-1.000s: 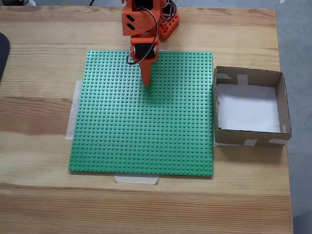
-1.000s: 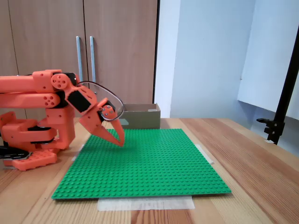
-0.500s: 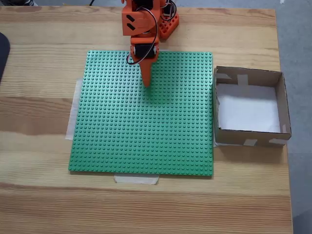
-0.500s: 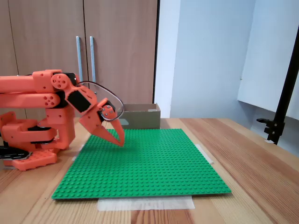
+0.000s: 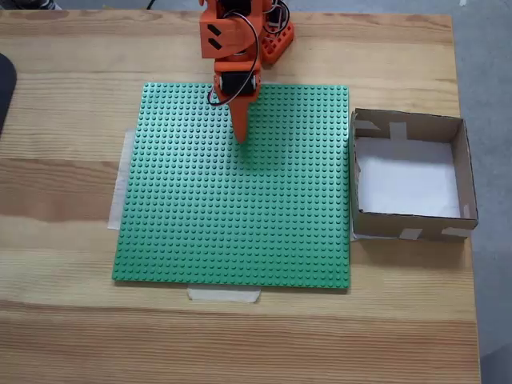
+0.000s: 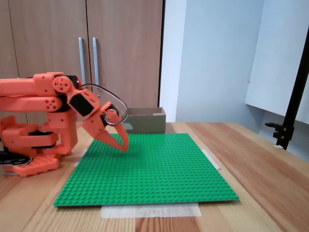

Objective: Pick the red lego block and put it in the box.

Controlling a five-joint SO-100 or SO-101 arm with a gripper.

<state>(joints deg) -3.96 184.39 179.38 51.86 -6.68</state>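
No legible txt or labels anywhere.

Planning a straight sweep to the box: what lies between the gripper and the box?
In a fixed view from above, only bare green baseplate studs lie between the gripper and the box; nothing sits on that stretch.

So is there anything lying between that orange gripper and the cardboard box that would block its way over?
Nothing visible does. The gripper hangs shut over the green baseplate, whose studded surface is bare across to the box beside its edge. No red block appears in either fixed view.
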